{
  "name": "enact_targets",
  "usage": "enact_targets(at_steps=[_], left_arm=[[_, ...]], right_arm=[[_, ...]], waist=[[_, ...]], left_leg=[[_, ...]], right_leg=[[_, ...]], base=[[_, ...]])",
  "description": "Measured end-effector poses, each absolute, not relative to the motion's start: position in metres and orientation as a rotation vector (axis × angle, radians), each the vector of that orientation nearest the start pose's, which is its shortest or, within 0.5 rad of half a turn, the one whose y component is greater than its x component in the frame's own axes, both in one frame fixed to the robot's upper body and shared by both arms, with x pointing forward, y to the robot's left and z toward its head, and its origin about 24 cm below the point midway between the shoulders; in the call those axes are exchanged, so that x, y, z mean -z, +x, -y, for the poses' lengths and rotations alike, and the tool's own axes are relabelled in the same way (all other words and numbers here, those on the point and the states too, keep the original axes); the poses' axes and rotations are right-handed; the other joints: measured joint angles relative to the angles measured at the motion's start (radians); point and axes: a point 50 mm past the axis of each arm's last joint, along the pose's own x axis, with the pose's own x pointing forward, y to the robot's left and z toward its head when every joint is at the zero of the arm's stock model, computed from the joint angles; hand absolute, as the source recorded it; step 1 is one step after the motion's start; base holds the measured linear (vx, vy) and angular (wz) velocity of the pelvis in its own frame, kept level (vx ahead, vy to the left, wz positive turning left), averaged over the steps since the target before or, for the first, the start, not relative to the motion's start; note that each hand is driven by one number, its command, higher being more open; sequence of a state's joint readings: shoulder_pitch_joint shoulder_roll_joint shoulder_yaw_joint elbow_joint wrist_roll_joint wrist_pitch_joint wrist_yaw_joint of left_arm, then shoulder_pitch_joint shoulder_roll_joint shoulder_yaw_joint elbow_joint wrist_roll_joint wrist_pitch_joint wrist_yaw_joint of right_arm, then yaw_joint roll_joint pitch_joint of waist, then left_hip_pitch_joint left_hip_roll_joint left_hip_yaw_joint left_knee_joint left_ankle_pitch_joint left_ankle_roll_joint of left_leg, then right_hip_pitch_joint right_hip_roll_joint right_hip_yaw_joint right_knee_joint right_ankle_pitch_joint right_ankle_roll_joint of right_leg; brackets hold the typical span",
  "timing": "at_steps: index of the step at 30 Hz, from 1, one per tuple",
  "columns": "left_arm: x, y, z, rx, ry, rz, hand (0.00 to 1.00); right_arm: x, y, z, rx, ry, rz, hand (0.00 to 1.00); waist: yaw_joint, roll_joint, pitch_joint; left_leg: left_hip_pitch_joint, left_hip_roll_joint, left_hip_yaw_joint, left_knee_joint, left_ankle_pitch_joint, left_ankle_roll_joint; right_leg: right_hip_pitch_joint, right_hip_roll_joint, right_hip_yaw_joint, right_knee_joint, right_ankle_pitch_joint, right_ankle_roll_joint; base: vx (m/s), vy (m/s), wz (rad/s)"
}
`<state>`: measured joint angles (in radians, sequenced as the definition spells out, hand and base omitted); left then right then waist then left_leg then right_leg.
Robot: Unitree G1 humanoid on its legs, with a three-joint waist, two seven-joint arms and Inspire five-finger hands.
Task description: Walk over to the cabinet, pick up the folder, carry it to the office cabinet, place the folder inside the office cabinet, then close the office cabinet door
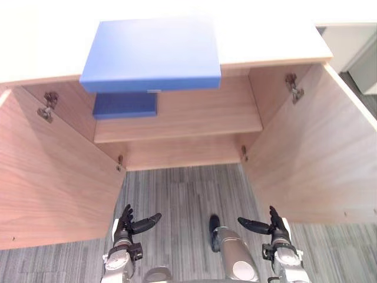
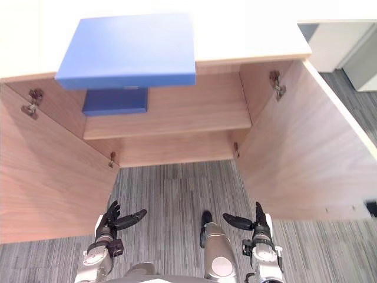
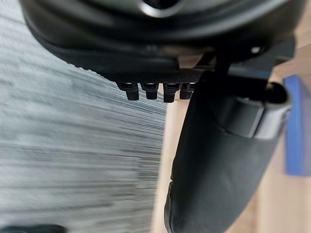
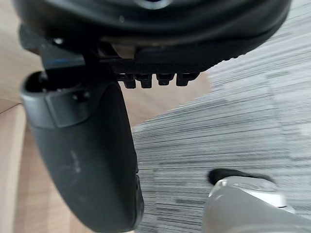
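Note:
A light blue folder [image 1: 152, 53] lies flat on the top [image 1: 265, 41] of the wooden cabinet, its near edge jutting out over the open front. Below it, a darker blue item [image 1: 125, 105] rests at the left of the inner shelf [image 1: 200, 115]. My left hand [image 1: 126, 227] and right hand [image 1: 272, 227] hang low over the carpet in front of the cabinet, far beneath the folder. Both are open with straight fingers and hold nothing. In the left wrist view my thumb [image 3: 218, 160] points down the picture, with a strip of blue [image 3: 296, 126] off to its right.
Both cabinet doors stand wide open, the left door [image 1: 53, 177] and the right door [image 1: 318, 153] flanking the hands. Grey striped carpet [image 1: 182, 194] lies between them. A white piece of furniture [image 1: 353, 47] stands at the far right.

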<state>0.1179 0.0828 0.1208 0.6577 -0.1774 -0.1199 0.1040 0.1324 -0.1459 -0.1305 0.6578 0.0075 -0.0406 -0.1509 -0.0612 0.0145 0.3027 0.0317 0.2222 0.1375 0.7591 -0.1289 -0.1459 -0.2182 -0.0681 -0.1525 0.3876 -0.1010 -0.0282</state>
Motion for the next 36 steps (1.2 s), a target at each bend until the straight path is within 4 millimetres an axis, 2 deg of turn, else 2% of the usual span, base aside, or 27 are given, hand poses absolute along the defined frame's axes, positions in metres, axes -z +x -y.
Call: enact_targets(at_steps=[1,3,4,6,7,8,9,12,16,18,22,23,27,30,36], left_arm=[[0.105,0.159,-0.211,-0.347,-0.087,-0.626,1.00],[0.103,0.161,-0.209,-0.342,-0.092,-0.614,1.00],[0.101,0.163,-0.208,-0.340,-0.095,-0.603,1.00],[0.098,0.166,-0.208,-0.337,-0.097,-0.581,1.00],[0.097,0.168,-0.208,-0.337,-0.098,-0.576,1.00],[0.095,0.169,-0.207,-0.335,-0.099,-0.569,1.00],[0.094,0.169,-0.207,-0.336,-0.101,-0.564,1.00],[0.087,0.171,-0.211,-0.337,-0.088,-0.527,1.00],[0.069,0.173,-0.222,-0.343,-0.051,-0.443,1.00],[0.053,0.174,-0.227,-0.347,-0.024,-0.374,1.00],[0.003,0.177,-0.229,-0.335,0.107,-0.152,1.00],[-0.003,0.177,-0.229,-0.334,0.140,-0.123,1.00],[-0.045,0.179,-0.232,-0.295,0.429,0.059,1.00],[-0.066,0.181,-0.230,-0.274,0.580,0.170,1.00],[-0.089,0.175,-0.223,-0.323,0.746,0.299,1.00]], right_arm=[[0.108,0.146,0.234,0.355,-0.141,-0.722,1.00],[0.105,0.147,0.234,0.366,-0.127,-0.703,1.00],[0.104,0.148,0.238,0.385,-0.118,-0.696,1.00],[0.104,0.146,0.244,0.428,-0.104,-0.701,1.00],[0.105,0.145,0.246,0.436,-0.102,-0.704,1.00],[0.106,0.142,0.250,0.454,-0.101,-0.713,1.00],[0.108,0.137,0.254,0.472,-0.100,-0.732,1.00],[0.117,0.125,0.251,0.479,-0.086,-0.789,1.00],[0.119,0.125,0.247,0.463,-0.075,-0.798,1.00],[0.119,0.125,0.247,0.456,-0.071,-0.798,1.00],[0.118,0.125,0.249,0.462,-0.060,-0.780,1.00],[0.118,0.125,0.249,0.461,-0.061,-0.777,1.00],[0.117,0.122,0.253,0.462,-0.083,-0.774,1.00],[0.120,0.118,0.255,0.442,-0.121,-0.800,1.00],[0.124,0.106,0.253,0.434,-0.148,-0.835,1.00]], waist=[[0.016,-0.001,-0.001],[0.024,-0.003,-0.004],[0.028,0.000,-0.006],[0.042,0.008,-0.011],[0.043,0.010,-0.012],[0.043,0.021,-0.019],[0.039,0.034,-0.029],[0.039,0.003,-0.046],[0.041,0.006,-0.051],[0.042,0.006,-0.053],[0.044,0.016,-0.067],[0.044,0.018,-0.070],[0.043,0.043,-0.094],[0.043,0.053,-0.116],[0.042,0.052,-0.126]], left_leg=[[-0.068,0.048,0.042,0.117,-0.044,0.010],[-0.133,0.062,0.089,0.111,-0.083,0.028],[-0.157,0.057,0.131,0.017,-0.094,0.036],[-0.160,0.020,0.151,-0.227,-0.085,0.039],[-0.158,0.005,0.148,-0.299,-0.073,0.041],[-0.146,-0.026,0.142,-0.453,0.032,0.052],[-0.130,-0.037,0.141,-0.531,0.111,0.109],[-0.078,-0.097,0.139,-0.630,0.131,0.114],[-0.046,-0.125,0.136,-0.677,0.134,0.119],[-0.036,-0.133,0.128,-0.691,0.138,0.124],[-0.014,-0.136,0.112,-0.750,0.168,0.122],[-0.011,-0.137,0.110,-0.758,0.173,0.121],[0.008,-0.143,0.103,-0.799,0.198,0.123],[0.021,-0.153,0.093,-0.836,0.223,0.127],[0.028,-0.162,0.074,-0.852,0.227,0.115]], right_leg=[[0.058,0.013,-0.009,-0.031,-0.015,-0.012],[0.116,0.015,-0.013,-0.083,-0.018,-0.016],[0.152,0.011,-0.015,-0.117,-0.014,-0.011],[0.193,0.007,-0.014,-0.151,-0.012,-0.007],[0.200,0.005,-0.015,-0.157,-0.013,-0.003],[0.208,0.007,-0.014,-0.164,-0.018,0.014],[0.221,0.018,-0.010,-0.169,-0.035,0.040],[0.244,-0.023,-0.012,-0.193,-0.044,0.059],[0.274,-0.040,-0.012,-0.227,-0.040,0.068],[0.286,-0.039,-0.014,-0.236,-0.039,0.070],[0.292,-0.036,-0.018,-0.238,-0.039,0.070],[0.292,-0.036,-0.018,-0.238,-0.039,0.070],[0.295,-0.031,-0.021,-0.238,-0.037,0.073],[0.296,-0.035,-0.023,-0.238,-0.035,0.076],[0.313,-0.036,-0.013,-0.272,-0.030,0.085]], base=[[0.44,-0.255,0.10],[0.29,-0.106,0.02],[0.36,-0.047,0.01],[0.32,0.013,-0.10],[0.26,0.084,-0.09],[0.31,0.144,-0.02],[0.25,0.146,0.08],[0.20,0.121,0.19],[0.11,0.058,0.07],[0.05,0.003,0.11],[0.00,-0.018,0.11],[-0.03,-0.014,0.05],[-0.05,-0.010,0.04],[-0.07,0.028,0.08],[-0.08,0.028,0.08]])
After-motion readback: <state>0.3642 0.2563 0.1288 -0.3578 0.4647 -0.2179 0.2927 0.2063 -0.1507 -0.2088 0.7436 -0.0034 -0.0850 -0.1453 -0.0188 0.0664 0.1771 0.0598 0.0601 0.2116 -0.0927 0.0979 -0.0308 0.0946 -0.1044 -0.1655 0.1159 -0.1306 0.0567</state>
